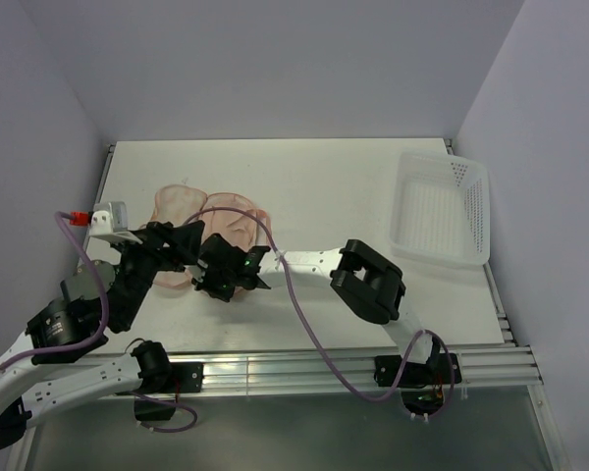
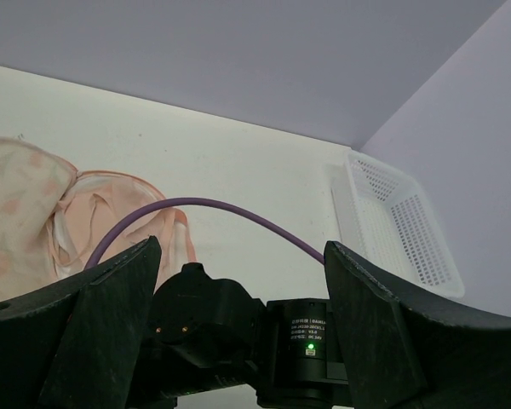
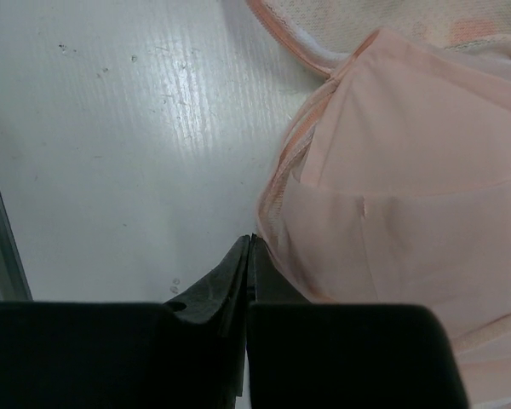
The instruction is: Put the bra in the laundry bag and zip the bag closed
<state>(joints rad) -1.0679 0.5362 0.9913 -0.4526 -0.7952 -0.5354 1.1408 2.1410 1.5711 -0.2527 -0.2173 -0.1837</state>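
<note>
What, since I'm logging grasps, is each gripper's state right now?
Left gripper: open, holding nothing.
Right gripper: shut, tips at the edge of the laundry bag; whether fabric is pinched cannot be told.

A white desk lies under the right pincer, its painted top faintly streaked and speckled. Beyond the pincer and to either side rise plain pale lavender walls. Behind it, aluminium rails edge the desk. The light is soft and even.

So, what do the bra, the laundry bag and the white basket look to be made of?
Bra: smooth matte peach fabric, probably knit, with fine stitched seams. Laundry bag: soft printed cloth, seemingly mesh-textured at the edge. Basket: rigid white plastic, its walls perforated.
</note>
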